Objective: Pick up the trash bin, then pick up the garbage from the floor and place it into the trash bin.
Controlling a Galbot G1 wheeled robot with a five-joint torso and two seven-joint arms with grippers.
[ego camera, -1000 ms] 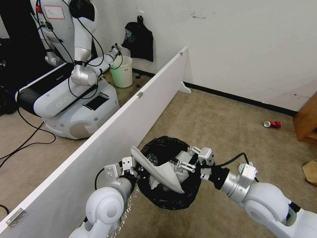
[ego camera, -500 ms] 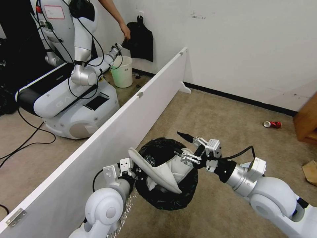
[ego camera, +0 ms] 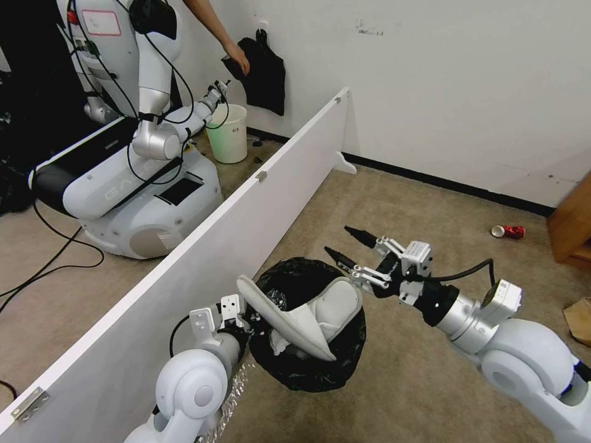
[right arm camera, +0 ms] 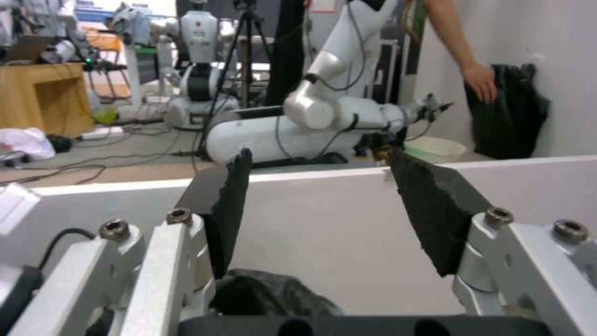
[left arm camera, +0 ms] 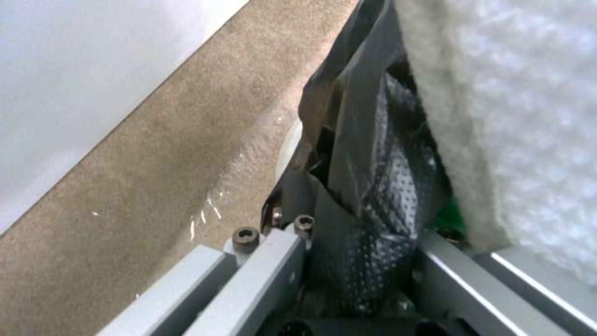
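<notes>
Since a moment ago the right gripper has lifted up and away from the trash bin, and a white slipper that it was pressing on now rests in the bin's mouth, unheld. The bin, lined with a crinkly black bag, sits low in front of the robot, next to a long white partition board, on beige carpet. The slipper lies partly inside, its sole leaning on the rim nearest the left gripper. That gripper is clamped on the bin's rim and bag, and the left wrist view shows black plastic pinched between its jaws. The right gripper hovers just above and beyond the bin's far edge, its jaws partly open and empty. Farther off, a red can lies on the carpet near the wall, and a brown paper bag sits at the right edge. The release looks finished; a good retreat would rise clear of the slipper's toe, to avoid knocking it off the rim, while the left arm holds the bin level.
</notes>
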